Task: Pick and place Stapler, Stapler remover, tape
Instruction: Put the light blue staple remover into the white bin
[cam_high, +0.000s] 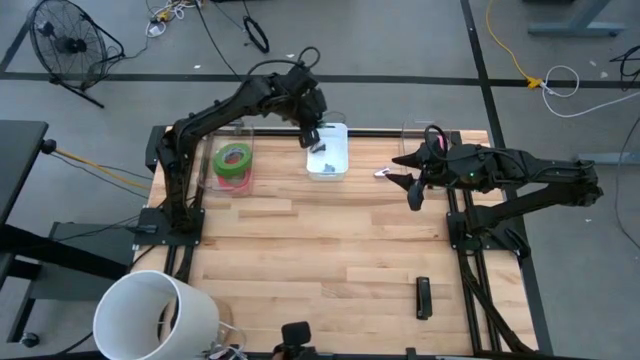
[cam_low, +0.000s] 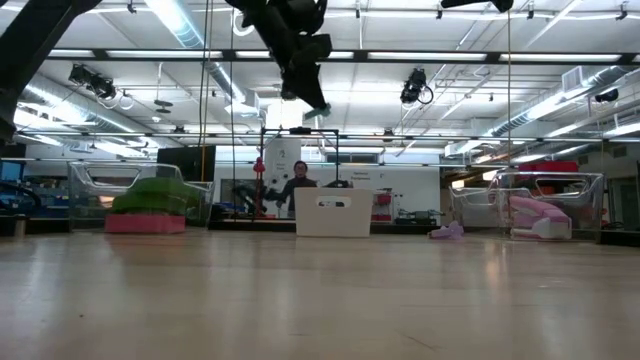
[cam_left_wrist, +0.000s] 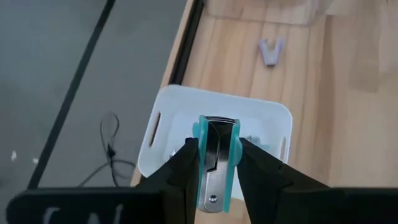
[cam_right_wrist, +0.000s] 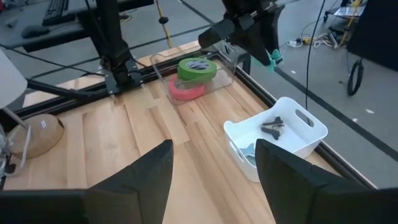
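This is a robotics lab set in a large industrial hall. A butcher-block tabletop (cam_high: 320, 250) sits on a grey concrete floor (cam_high: 400, 35) marked with dark tape lines and strewn with loose cables (cam_high: 255, 30); a yellow cord (cam_high: 505, 45) runs nearby and a floor fan (cam_high: 65, 40) stands off one corner. Two dark arms are bolted to black frames at the tabletop's sides. Across the room, the low view shows long ceiling strip lights (cam_low: 180, 25), exposed ducting, hanging cameras (cam_low: 415, 88), other workstations and a person (cam_low: 299, 180) seated at a distance.
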